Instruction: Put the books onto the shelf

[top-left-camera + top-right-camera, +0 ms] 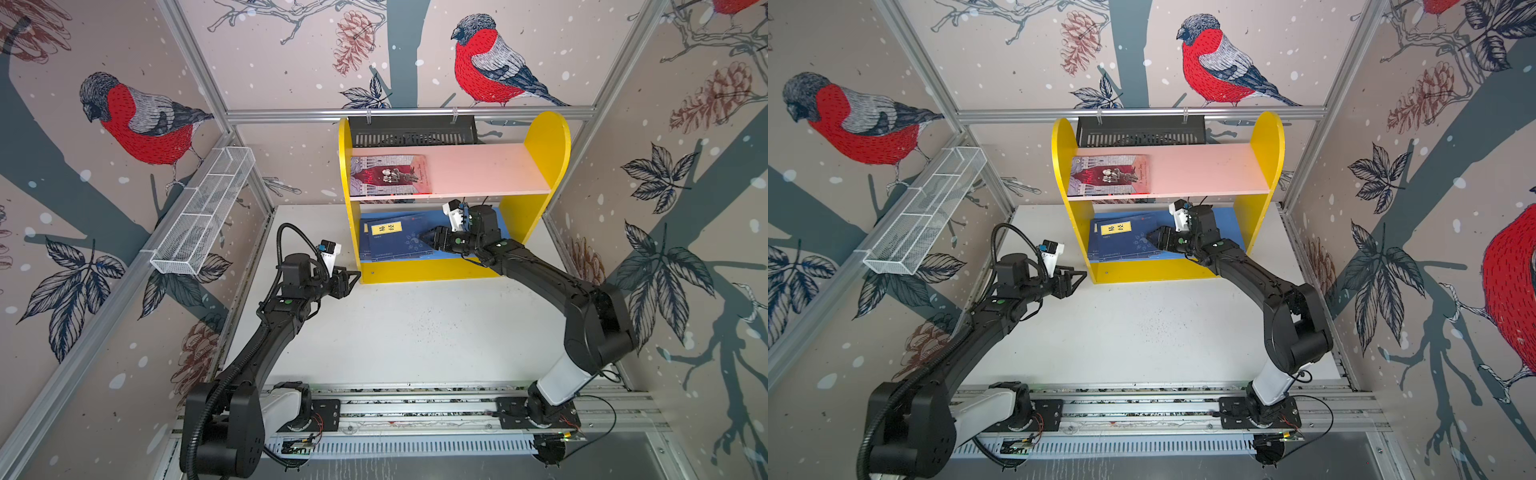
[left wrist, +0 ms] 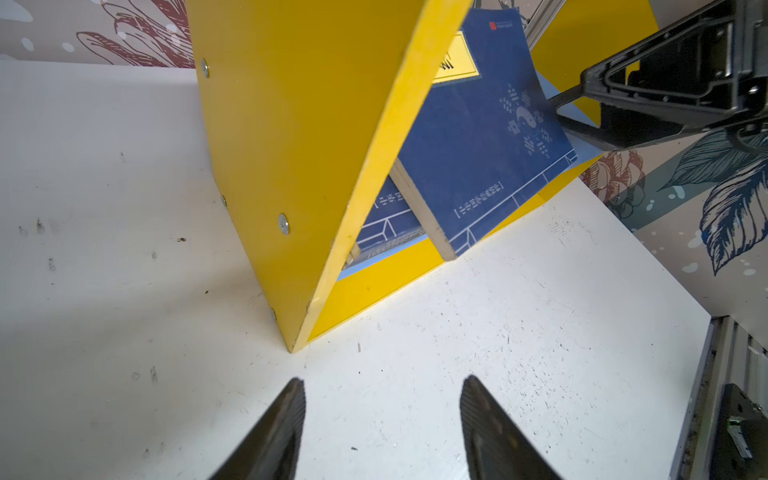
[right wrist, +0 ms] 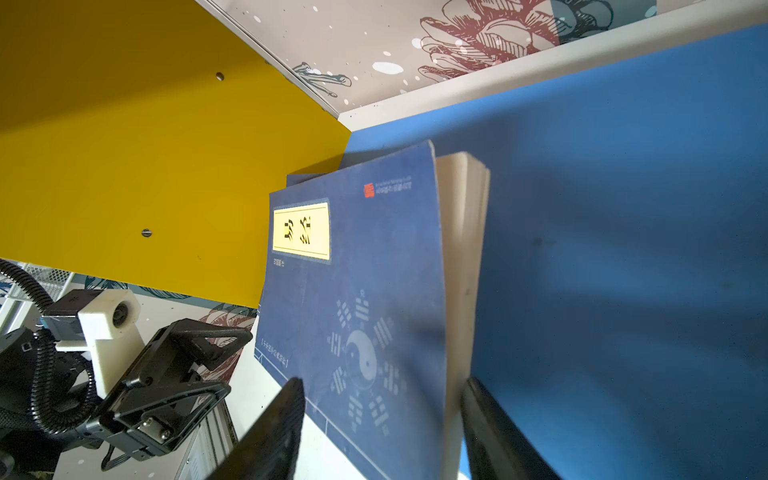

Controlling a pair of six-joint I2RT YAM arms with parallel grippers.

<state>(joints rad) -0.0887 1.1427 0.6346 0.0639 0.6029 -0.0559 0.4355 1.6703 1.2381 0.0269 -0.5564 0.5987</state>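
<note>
The table (image 1: 415, 332) under me is white, scuffed and speckled, and it fills the middle of both top views. Walls (image 1: 137, 124) papered with red-breasted birds, pine cones and leaves close it in on three sides, edged with aluminium rails (image 1: 407, 113). A wire basket (image 1: 203, 212) hangs on the wall at the left of the frame. A black slotted tray (image 1: 411, 131) hangs from the back rail at upper centre, just behind the shelf (image 1: 548, 141), which stands at the table's far edge.

My left arm (image 1: 249, 353) rises from the lower left, elbow bent. My left gripper (image 1: 353, 284) hangs over bare table just beside the shelf's near left corner, its jaws apart with nothing between them. My right arm (image 1: 552, 282) arcs in from the lower right, and my right gripper (image 1: 424, 239) lies inside the lower tier, pointing to the frame's left. Its jaws stand partly apart astride the right-hand edge of the top navy book (image 3: 353, 270), one finger over the cover and the other by the page edge. Whether they press on it I cannot tell.

I count one shelf with two boards, a pink board (image 1: 478, 168) over a blue board (image 3: 623, 249). One red and grey book (image 1: 388, 174) lies flat at the pink board's left end. The navy books (image 1: 374, 245) lie fanned at the left of the blue board. I make out two covers and two yellow labels, one partly covered; the stack hides any others. There are two arms, one basket and one tray.
</note>
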